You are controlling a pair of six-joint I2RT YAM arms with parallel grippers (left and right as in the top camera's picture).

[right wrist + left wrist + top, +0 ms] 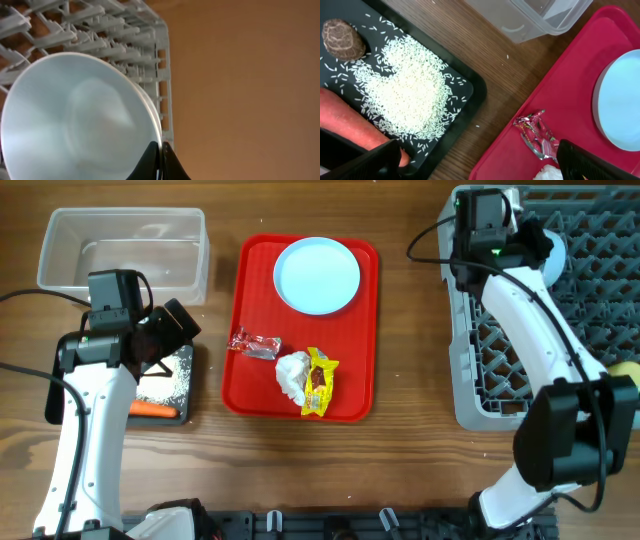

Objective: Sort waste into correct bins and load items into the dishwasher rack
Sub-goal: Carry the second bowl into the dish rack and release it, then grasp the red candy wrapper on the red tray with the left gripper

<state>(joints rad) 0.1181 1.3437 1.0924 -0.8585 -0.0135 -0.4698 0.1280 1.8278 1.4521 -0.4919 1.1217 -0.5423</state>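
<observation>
Wooden table (420,380) underneath. At the right gripper (161,156), jaws pinched tight on the rim of a pale blue-green bowl (75,120), grey dishwasher rack (90,35) just behind it. At the left gripper (480,162), fingers spread wide, holding nothing, above the black tray (470,95). In the black tray: rice (410,90), brown lump (342,36), carrot (345,120). On the red one: red wrapper (537,134), plate (620,100), tissue (292,372), yellow wrapper (320,383). Farther off, clear tub (535,20).

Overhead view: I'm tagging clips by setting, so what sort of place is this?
Likely a tabletop dish-clearing test station: a flat red plastic serving tray, a grey plastic lattice dishwasher rack and a clear plastic tub on a wooden table.
</observation>
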